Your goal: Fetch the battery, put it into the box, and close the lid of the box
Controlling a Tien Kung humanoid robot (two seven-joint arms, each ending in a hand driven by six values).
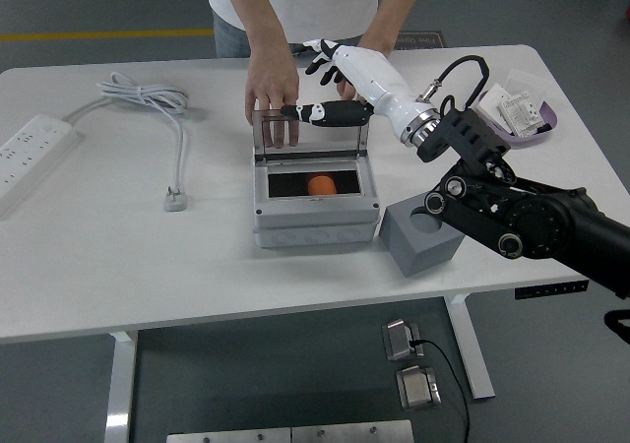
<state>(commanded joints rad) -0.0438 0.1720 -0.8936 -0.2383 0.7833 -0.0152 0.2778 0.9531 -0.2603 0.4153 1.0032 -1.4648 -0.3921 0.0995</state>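
A grey box (315, 217) stands at the table's middle with its clear lid (310, 138) upright at the back. An orange battery (321, 184) lies inside on the dark floor of the box. My right hand (317, 81), white with black fingers, hovers above and behind the lid, open and holding nothing. Its thumb (325, 112) lies along the lid's top edge. A person's hand (271, 89) rests behind the lid's left part, its fingers showing through the clear panel. The person's other forearm (379, 39) comes down behind my hand.
A grey block (420, 231) with a round hole sits just right of the box, under my right forearm. A purple dish (544, 125) with packets is at the far right. At the left lie a power strip (34, 153), a coiled cable (148, 96) and its plug (177, 200).
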